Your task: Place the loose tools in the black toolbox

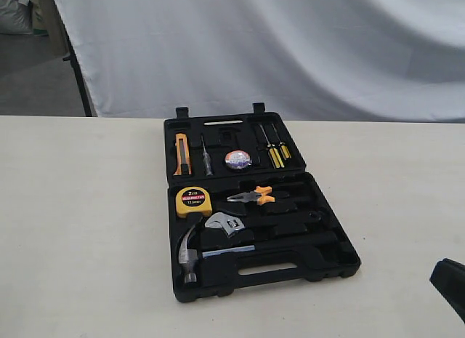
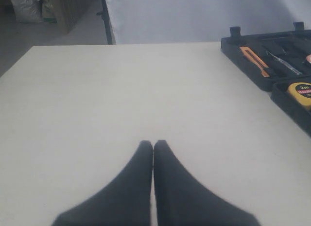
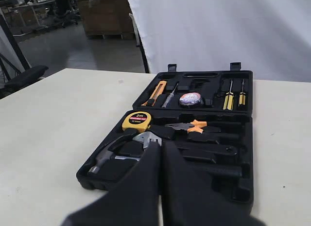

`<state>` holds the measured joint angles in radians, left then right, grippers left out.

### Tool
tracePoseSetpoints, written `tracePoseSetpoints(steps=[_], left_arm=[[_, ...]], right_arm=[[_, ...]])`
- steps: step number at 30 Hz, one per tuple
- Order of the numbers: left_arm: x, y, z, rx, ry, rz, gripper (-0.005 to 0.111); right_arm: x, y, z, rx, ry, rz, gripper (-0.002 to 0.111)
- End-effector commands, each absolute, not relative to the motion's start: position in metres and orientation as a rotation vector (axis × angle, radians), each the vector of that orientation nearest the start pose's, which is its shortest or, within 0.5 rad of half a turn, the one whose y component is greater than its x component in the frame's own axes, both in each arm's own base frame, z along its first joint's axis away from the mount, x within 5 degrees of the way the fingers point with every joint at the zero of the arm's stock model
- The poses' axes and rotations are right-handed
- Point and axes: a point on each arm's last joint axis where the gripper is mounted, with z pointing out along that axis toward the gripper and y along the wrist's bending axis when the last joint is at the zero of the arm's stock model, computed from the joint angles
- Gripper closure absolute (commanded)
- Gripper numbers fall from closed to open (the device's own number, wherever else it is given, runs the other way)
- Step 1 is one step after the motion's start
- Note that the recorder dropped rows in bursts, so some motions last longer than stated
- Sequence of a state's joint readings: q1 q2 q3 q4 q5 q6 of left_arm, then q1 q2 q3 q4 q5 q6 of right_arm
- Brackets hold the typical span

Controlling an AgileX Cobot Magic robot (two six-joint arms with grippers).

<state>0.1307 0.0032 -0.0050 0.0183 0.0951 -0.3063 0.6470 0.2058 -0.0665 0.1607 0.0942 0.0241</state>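
We are seeing one pale, smooth counter (image 1: 87,229) carrying one black toolbox (image 1: 336,264), moulded plastic, lying open, hinged halves flat. Sitting in near-half recesses: one steel claw hammer (image 1: 188,251), one silver-jawed wrench (image 1: 227,223); one round tape roll (image 1: 237,160) sitting in far half. Also lying inside: one yellow tape measure (image 1: 193,200), one orange-handled pliers (image 1: 254,196), two yellow screwdrivers (image 1: 276,155). Left wrist view is catching only toolbox corner; right wrist view, whole case. Left fingers (image 2: 136,177) and right fingers (image 3: 146,177) are pressing closed, gripping nothing.
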Motion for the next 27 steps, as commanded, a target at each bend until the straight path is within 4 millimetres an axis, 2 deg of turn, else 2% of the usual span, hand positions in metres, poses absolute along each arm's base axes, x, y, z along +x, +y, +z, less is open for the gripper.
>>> tracePoseSetpoints(steps=[1,15,20,27], left_arm=[[0.055,0.009,0.208,-0.346,1.526,-0.103,0.106],[0.055,0.009,0.208,-0.346,1.526,-0.103,0.106],[0.055,0.009,0.208,-0.346,1.526,-0.103,0.106],[0.055,0.009,0.208,-0.346,1.526,-0.103,0.106]], right_arm=[[0.058,0.044,0.215,-0.415,1.691,0.614,0.109],[0.057,0.045,0.212,-0.415,1.728,0.619,0.109],[0.056,0.044,0.191,-0.420,1.784,0.608,0.109],[0.056,0.044,0.188,-0.436,1.814,0.598,0.109]])
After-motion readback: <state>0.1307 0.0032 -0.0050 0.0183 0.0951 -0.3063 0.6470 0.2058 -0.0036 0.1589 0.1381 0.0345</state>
